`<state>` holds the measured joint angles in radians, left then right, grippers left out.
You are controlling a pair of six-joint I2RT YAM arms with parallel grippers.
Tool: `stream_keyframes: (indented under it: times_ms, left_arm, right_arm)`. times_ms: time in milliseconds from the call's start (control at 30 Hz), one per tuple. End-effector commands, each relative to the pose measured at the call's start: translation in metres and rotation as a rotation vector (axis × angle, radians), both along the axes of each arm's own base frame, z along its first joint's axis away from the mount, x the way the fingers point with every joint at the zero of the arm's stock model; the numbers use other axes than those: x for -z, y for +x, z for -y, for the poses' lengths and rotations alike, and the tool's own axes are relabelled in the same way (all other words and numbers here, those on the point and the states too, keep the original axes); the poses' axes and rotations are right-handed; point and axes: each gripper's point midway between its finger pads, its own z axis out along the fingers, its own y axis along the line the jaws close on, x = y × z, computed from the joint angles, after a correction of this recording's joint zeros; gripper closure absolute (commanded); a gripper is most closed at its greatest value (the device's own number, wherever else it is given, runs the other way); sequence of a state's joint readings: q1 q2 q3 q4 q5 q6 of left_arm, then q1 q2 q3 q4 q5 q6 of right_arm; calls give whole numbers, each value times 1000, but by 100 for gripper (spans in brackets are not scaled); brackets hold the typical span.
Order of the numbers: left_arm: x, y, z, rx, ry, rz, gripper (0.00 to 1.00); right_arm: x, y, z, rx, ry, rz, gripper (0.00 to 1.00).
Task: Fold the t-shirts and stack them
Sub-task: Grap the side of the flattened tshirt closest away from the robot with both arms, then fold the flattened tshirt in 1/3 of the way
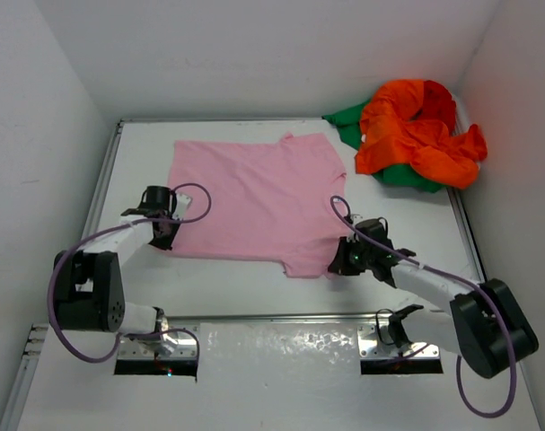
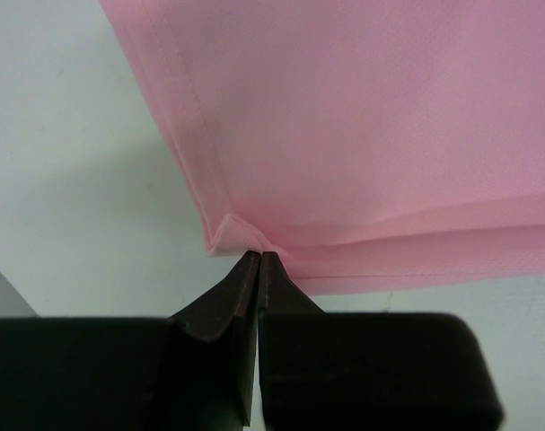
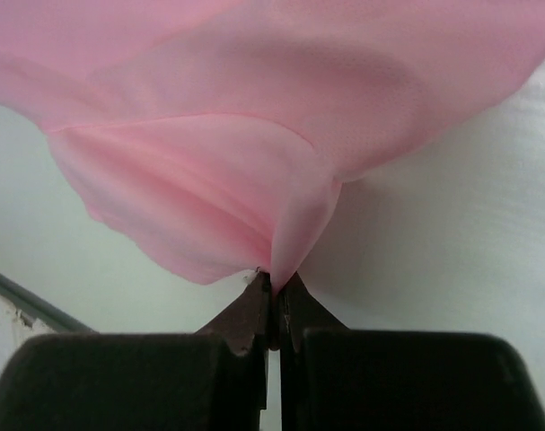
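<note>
A pink t-shirt (image 1: 250,202) lies spread flat in the middle of the table. My left gripper (image 1: 164,235) is shut on its near left corner, and the left wrist view shows the hemmed corner (image 2: 232,232) pinched at the fingertips (image 2: 259,260). My right gripper (image 1: 337,262) is shut on the shirt's near right edge; there the pink cloth (image 3: 254,180) rises in a fold from the closed tips (image 3: 276,280). An orange t-shirt (image 1: 416,130) lies crumpled on a green one (image 1: 348,121) at the far right corner.
White walls (image 1: 65,108) close in the table on the left, back and right. A metal rail (image 1: 281,316) runs along the near edge by the arm bases. The orange and green heap sits against the right wall.
</note>
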<state>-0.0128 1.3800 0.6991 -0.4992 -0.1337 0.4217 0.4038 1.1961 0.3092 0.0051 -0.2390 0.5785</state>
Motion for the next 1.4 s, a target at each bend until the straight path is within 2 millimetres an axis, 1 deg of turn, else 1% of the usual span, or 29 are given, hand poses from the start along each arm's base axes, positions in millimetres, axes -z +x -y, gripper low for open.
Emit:
stream_keyframes:
  times_ms: [0,33,100,133,200,233,300,367,400,433,467,500,533,567,600,633,667,700,733,767,800,867,1000,1067,1100,1133,1200,1233,1367]
  left_arm:
    - [-19,-6,-14,-14,63,28,100]
    - [-21,-10,-15,-9,72,22,100]
    - [-24,-22,-17,1,81,5,100]
    - [-25,-26,-17,13,84,-4,100]
    - [-24,-39,-16,30,82,-41,100]
    - [-24,-44,-16,34,80,-56,100]
    - [-23,-51,-14,39,70,-84,100]
    - [-24,-50,-10,43,48,-83,100]
    - [-26,-46,-8,43,37,-71,100]
    - [-27,-41,-6,45,27,-57,100]
    - [-36,-26,-3,45,13,-15,100]
    - [-41,-17,-2,32,3,13,100]
    - [-47,-7,-1,24,-7,43,100]
    - [-61,15,1,18,-16,100,100]
    - [-66,25,3,9,-27,125,100]
    - [-79,41,6,11,-45,170,100]
    - [-77,50,7,7,-56,167,100]
    - [-78,56,9,6,-64,172,100]
    - [-83,65,11,10,-74,187,100]
    - [-73,70,11,4,-78,162,100]
    - [-69,72,11,-1,-79,153,100]
    - [-57,78,9,-16,-70,126,100]
    - [-43,90,3,-44,-42,110,100]
    - [-45,103,-2,-71,-17,127,100]
    - [-41,103,-2,-74,-17,117,100]
    - [-44,109,-3,-78,-16,128,100]
    - [-40,115,-2,-90,-22,124,100]
    - [-39,119,-2,-94,-22,123,100]
    - [-32,125,-1,-101,-31,110,100]
  right_arm:
    - [-9,-22,7,-21,-29,-56,100]
    - [-1,-43,14,-25,-45,-131,100]
    - [-1,-65,15,-35,-22,-200,100]
    - [0,-81,19,-40,-25,-239,100]
    - [-2,-93,21,-43,-26,-268,100]
    - [-10,-97,22,-51,-24,-267,100]
    - [-20,-96,22,-75,-26,-245,100]
    - [-39,-87,19,-103,-31,-212,100]
    - [-53,-70,15,-97,-27,-153,100]
    - [-58,-60,14,-85,-28,-129,100]
    - [-57,-51,14,-67,-40,-139,100]
    - [-67,-32,9,-56,-21,-94,100]
    - [-68,-21,11,-39,-20,-91,100]
    - [-62,-13,11,-37,-28,-119,100]
    - [-70,5,8,-34,-16,-76,100]
    - [-71,13,8,-42,-21,-61,100]
    - [-65,19,9,-42,-34,-80,100]
    - [-72,30,8,-42,-33,-54,100]
    - [-72,39,13,-27,-45,-46,100]
    - [-66,44,16,-17,-57,-64,100]
    - [-69,55,20,-2,-63,-48,100]
    - [-65,64,27,9,-98,-37,100]
    - [-59,87,37,51,-102,-3,100]
    - [-57,97,37,49,-103,14,100]
    - [-60,101,37,52,-103,26,100]
    - [-54,102,37,38,-113,13,100]
    - [-53,107,34,16,-113,10,100]
    - [-47,107,35,3,-125,-4,100]
    - [-45,115,41,4,-167,1,100]
